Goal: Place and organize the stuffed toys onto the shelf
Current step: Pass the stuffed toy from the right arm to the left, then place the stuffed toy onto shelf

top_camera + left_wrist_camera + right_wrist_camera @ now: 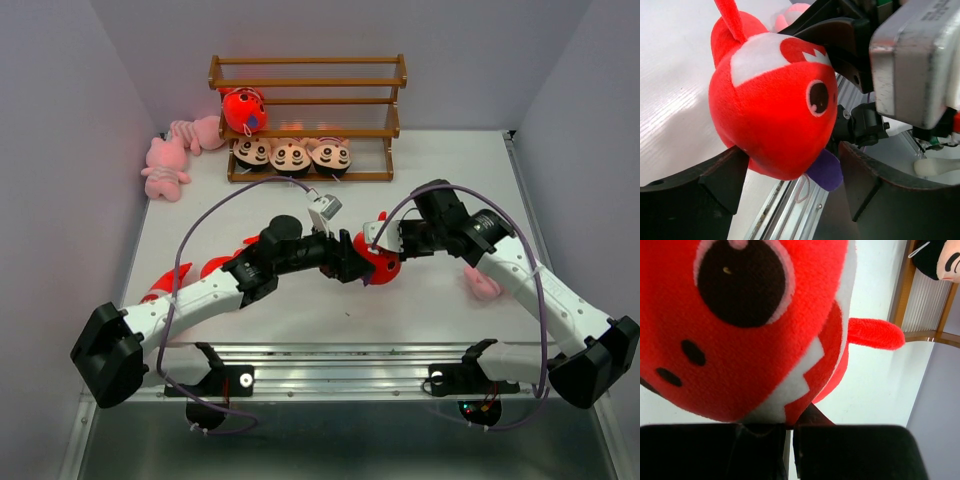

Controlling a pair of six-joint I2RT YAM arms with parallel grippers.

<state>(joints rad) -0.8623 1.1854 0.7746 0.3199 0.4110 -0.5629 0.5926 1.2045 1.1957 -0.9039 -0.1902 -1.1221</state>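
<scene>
Red-orange fish is at mid-table between both grippers, well apart from the shelf. Fingers of the right gripper are nearly together, pinching the fish. Fingers of the left gripper are spread either side, one touching it.

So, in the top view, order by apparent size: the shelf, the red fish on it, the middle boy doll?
1. shelf, clearly largest.
2. red fish on the shelf.
3. middle boy doll, slightly smaller; the fish sits higher, nearer the camera, so their true order is unsure.
</scene>
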